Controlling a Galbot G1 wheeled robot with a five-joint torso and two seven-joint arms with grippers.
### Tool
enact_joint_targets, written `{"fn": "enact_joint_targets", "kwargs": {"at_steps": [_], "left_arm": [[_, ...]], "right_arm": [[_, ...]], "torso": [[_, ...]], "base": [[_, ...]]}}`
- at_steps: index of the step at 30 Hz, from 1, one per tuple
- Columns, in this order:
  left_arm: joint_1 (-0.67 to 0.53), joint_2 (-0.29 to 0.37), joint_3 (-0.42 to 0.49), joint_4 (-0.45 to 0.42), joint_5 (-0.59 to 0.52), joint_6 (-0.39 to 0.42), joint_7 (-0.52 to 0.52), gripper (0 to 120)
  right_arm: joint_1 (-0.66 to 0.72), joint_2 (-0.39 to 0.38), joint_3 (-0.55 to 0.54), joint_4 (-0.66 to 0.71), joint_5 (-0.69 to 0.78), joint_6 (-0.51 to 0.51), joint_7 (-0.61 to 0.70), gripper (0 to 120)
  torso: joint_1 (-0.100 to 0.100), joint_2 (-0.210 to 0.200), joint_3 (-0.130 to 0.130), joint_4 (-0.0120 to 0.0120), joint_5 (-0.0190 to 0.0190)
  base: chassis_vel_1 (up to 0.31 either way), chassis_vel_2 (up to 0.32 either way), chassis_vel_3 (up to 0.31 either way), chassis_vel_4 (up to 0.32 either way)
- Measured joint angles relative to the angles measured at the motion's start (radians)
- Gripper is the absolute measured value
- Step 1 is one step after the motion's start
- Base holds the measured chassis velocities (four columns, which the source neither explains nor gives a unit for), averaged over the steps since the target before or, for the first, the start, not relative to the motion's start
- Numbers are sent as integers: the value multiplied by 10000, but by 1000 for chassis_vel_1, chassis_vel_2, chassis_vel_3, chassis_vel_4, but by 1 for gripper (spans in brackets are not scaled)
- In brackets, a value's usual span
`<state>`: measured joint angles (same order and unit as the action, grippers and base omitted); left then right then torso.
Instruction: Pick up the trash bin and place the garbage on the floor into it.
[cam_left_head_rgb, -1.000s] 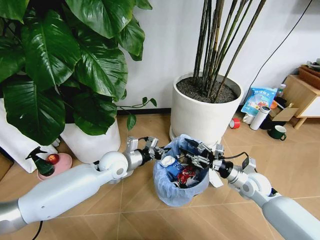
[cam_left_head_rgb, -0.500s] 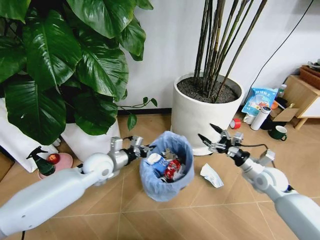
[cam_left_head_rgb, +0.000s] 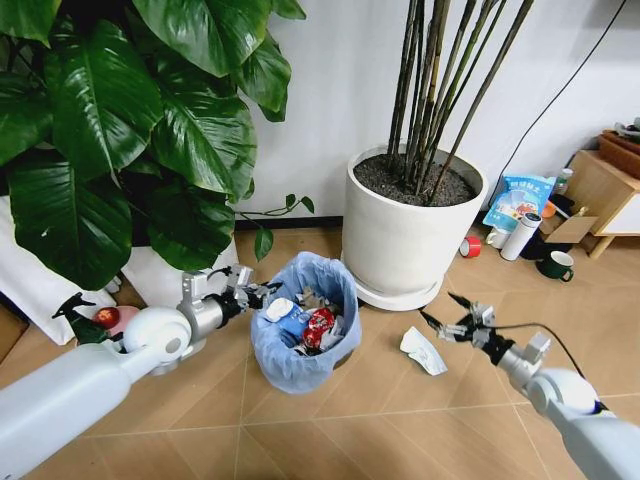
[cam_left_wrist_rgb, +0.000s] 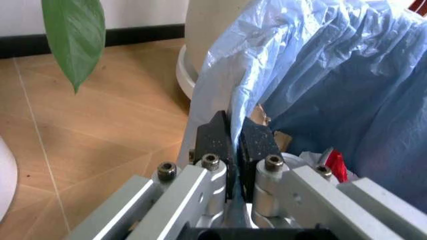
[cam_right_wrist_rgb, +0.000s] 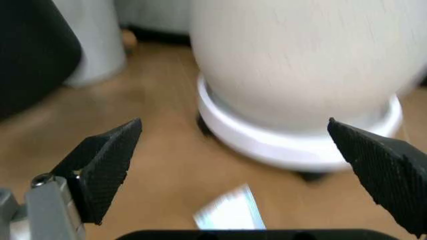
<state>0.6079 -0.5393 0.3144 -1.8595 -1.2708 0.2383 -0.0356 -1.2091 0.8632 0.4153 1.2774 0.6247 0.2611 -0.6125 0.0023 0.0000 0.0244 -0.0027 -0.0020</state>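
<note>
Trash bin w/ light blue bag liner stands upright on the floor, mouth up, holding a heap of garbage: red packet, white and blue pieces. Left hand is clamped on the bag's rim at the bin's far-left edge; in left wrist view the black pads pinch the blue plastic tight. One white wrapper lies flat on the floor just beside the right hand, long axis running away from the big white plant pot. Right hand has fingers spread wide, nothing in them, low over the floor. Vs 0.5 s ago: bin and left hand sit further left; right hand has dropped and pulled back from the pot.
</note>
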Motion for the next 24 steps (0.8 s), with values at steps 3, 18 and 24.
{"fn": "enact_joint_targets", "kwargs": {"at_steps": [3, 18, 24], "left_arm": [[33, 10, -11, -14, 14, -3, 3, 0], [170, 9, -270, -126, 158, -20, 67, 0], [169, -89, -253, -111, 163, -28, 69, 0]], "right_arm": [[-39, 66, 180, -834, -449, -3, -121, 100], [1113, 535, 169, -3703, -1463, 362, -747, 100], [1374, 882, 170, -3847, -2677, 756, -526, 100]], "torso": [[0, 0, 0, 2, 1], [1, 0, 1, 3, 0], [1, 0, 1, 1, 1]], "base": [[0, 0, 0, 0], [0, 0, 0, 0], [0, 0, 0, 0]]}}
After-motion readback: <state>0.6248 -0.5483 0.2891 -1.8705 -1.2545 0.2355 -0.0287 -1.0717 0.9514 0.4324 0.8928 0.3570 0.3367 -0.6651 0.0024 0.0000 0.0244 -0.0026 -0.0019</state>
